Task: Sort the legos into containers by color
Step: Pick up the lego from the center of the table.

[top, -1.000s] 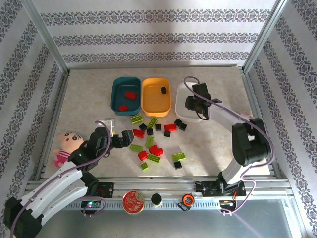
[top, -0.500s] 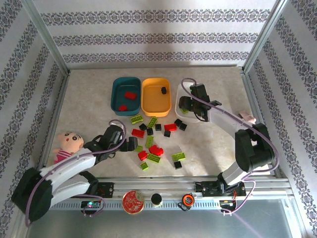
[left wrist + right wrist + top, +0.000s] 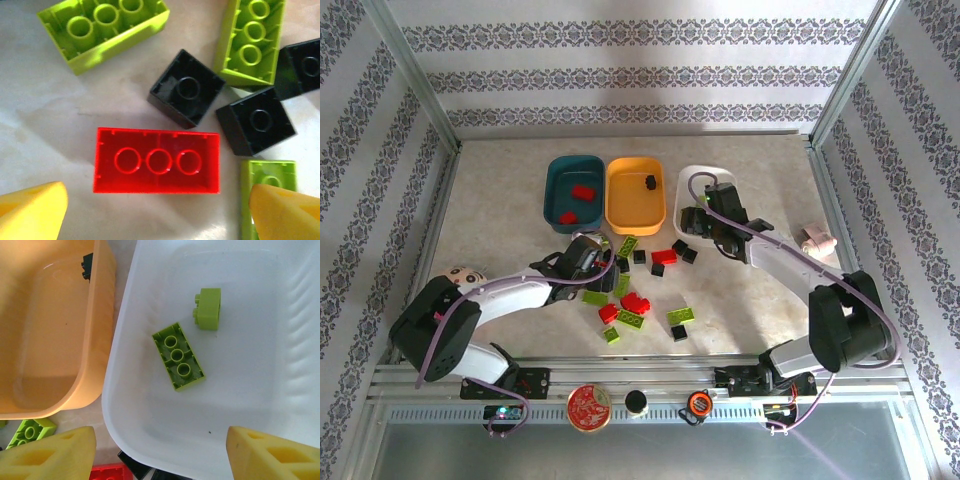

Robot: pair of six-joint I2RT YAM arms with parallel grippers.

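Pale marbled surface (image 3: 500, 200) lies between patterned walls, with three trays in a row at its far middle: dark teal tray (image 3: 553, 190) on the left, orange tray (image 3: 616, 205) in the middle, white tray (image 3: 695, 172) on the right. Two red bricks (image 3: 583, 192) lie in the teal one, a black brick (image 3: 648, 181) in the orange one, and in the white one the right wrist view shows a lime oblong brick (image 3: 178, 356) lying studs down and a small lime brick (image 3: 207, 308) on its side. Just near of the trays the loose legos (image 3: 630, 290) in red, lime and black are scattered. The left end effector (image 3: 586, 262) hovers over the left part of this scatter, its jaws wide apart above a red oblong brick (image 3: 157, 161) that lies studs down, not touching it. The right end effector (image 3: 160, 455) hangs over the near left corner of the white tray, jaws apart and holding nothing.
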